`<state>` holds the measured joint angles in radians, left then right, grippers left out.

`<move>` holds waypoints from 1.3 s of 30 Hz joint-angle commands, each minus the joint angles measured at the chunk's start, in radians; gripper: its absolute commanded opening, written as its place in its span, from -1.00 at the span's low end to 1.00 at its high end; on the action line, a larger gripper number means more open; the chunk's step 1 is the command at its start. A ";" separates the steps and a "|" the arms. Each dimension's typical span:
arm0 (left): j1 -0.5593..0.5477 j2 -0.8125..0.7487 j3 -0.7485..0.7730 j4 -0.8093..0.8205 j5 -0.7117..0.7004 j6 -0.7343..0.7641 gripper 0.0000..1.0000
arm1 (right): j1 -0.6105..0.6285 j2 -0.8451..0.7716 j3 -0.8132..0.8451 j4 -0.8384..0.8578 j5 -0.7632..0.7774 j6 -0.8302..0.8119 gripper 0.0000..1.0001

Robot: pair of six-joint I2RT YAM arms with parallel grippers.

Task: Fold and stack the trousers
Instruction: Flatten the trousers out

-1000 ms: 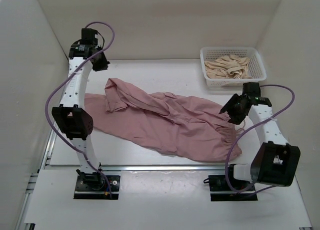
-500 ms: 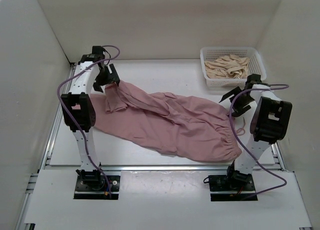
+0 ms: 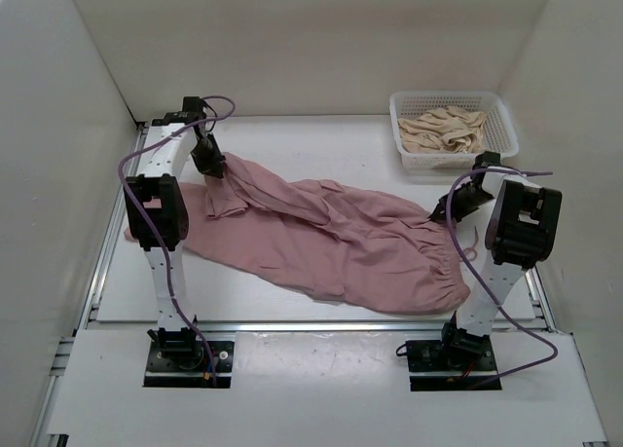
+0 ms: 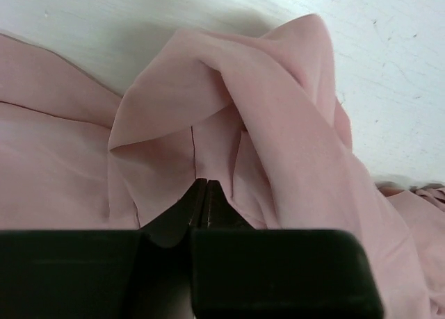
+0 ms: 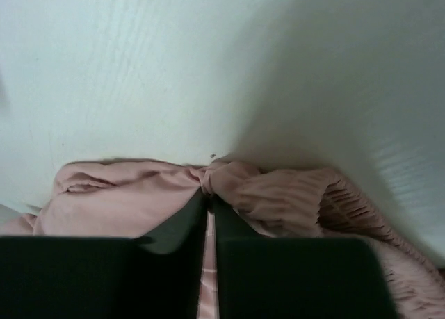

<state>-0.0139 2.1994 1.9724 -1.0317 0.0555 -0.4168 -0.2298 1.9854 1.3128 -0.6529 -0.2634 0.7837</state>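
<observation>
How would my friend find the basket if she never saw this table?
Start at the white table and look to its far right corner. There sits a white plastic basket with lattice sides, holding crumpled beige cloth. It is the only container there; the pink trousers lie spread out on the table, apart from it.

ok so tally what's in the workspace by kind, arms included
pink trousers: 1
white basket: 1
beige cloth pile in the basket: 1, separate pieces can't be told
robot arms: 2, left arm, right arm
total: 5
</observation>
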 commanded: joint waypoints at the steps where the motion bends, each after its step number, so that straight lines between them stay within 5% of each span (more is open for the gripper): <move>1: -0.001 -0.047 0.072 0.025 -0.020 -0.004 -0.79 | -0.005 -0.016 0.016 0.007 0.038 0.009 -1.00; 3: 0.008 -0.047 0.095 -0.001 -0.064 -0.004 -0.75 | -0.005 -0.074 0.016 0.007 0.067 -0.003 -1.00; 4: 0.008 -0.056 0.095 -0.001 -0.074 -0.022 -0.24 | -0.005 -0.092 0.016 0.007 0.081 -0.003 -1.00; 7: 0.032 -0.089 0.063 0.028 -0.074 -0.056 0.58 | -0.005 -0.145 0.006 -0.002 0.104 -0.031 -1.00; 8: 0.032 -0.089 0.063 0.028 -0.074 -0.066 1.00 | -0.005 -0.154 -0.003 -0.011 0.104 -0.040 -1.00; 15: 0.060 -0.017 0.049 0.034 -0.028 -0.039 1.00 | -0.005 -0.223 -0.055 -0.011 0.124 -0.072 -1.00; 17: 0.060 0.019 0.069 0.035 0.006 -0.016 0.89 | -0.005 -0.223 -0.064 -0.020 0.133 -0.081 -1.00; 19: 0.060 0.071 0.091 0.035 0.035 -0.007 0.54 | -0.005 -0.223 -0.064 -0.021 0.133 -0.081 -1.00; 20: 0.060 0.082 0.103 0.035 0.044 0.006 0.27 | -0.005 -0.223 -0.064 -0.021 0.133 -0.081 -1.00; 21: 0.060 0.094 0.103 0.035 0.056 0.006 -0.38 | -0.005 -0.232 -0.064 -0.021 0.133 -0.081 -1.00; 22: 0.060 0.094 0.112 0.035 0.056 0.006 -0.72 | -0.005 -0.232 -0.064 -0.031 0.133 -0.081 -1.00; 29: 0.080 0.034 0.173 0.001 -0.029 0.026 -0.79 | -0.005 -0.250 -0.035 -0.054 0.171 -0.081 -1.00; 39: 0.089 -0.113 0.554 -0.064 -0.062 -0.008 -0.79 | -0.032 -0.295 0.195 -0.145 0.167 -0.070 -1.00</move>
<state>0.0715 2.2429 2.4271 -1.0882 0.0105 -0.4133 -0.2478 1.7775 1.4502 -0.7601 -0.1043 0.7219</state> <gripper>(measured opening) 0.112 0.004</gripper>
